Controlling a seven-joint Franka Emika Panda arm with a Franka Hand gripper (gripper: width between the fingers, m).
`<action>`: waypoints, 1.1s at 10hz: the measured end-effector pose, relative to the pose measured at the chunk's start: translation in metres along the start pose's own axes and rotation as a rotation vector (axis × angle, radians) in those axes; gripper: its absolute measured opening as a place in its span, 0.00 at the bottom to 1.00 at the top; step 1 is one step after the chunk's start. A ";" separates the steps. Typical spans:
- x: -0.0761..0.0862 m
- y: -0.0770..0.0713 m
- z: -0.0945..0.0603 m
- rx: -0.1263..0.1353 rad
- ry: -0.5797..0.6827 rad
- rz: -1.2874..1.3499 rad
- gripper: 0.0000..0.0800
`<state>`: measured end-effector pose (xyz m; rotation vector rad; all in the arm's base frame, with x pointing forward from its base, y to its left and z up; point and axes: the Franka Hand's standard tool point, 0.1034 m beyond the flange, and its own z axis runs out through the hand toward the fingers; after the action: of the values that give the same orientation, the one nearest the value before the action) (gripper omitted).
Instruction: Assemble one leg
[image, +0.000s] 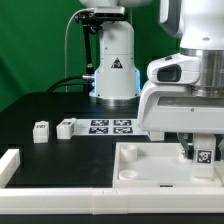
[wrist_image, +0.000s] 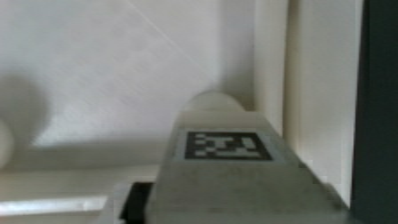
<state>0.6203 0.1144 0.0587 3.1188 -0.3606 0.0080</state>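
My gripper (image: 203, 150) is at the exterior view's right, low over the large white tabletop (image: 135, 168). It is shut on a small white leg (image: 204, 155) with a black-and-white tag on its side, held upright in the tabletop's corner on that side. In the wrist view the leg (wrist_image: 228, 150) fills the middle, tag facing the camera, its rounded tip against the tabletop's inner wall (wrist_image: 267, 60). The gripper (wrist_image: 222, 205) shows only a dark finger (wrist_image: 139, 200) beside the leg. Two more legs (image: 41, 130) (image: 66, 127) lie on the black table at the exterior view's left.
The marker board (image: 112, 126) lies behind the tabletop. The robot's white base (image: 113, 65) stands at the back. A white bar (image: 9, 166) lies at the exterior view's left edge. A raised white rim (image: 100, 205) runs along the front.
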 end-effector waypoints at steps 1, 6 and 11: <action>0.000 0.000 0.001 0.004 -0.004 0.196 0.36; -0.001 -0.003 0.003 0.015 -0.019 0.927 0.36; -0.003 -0.004 0.002 0.018 -0.038 1.088 0.66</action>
<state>0.6187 0.1194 0.0562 2.5010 -1.9376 -0.0446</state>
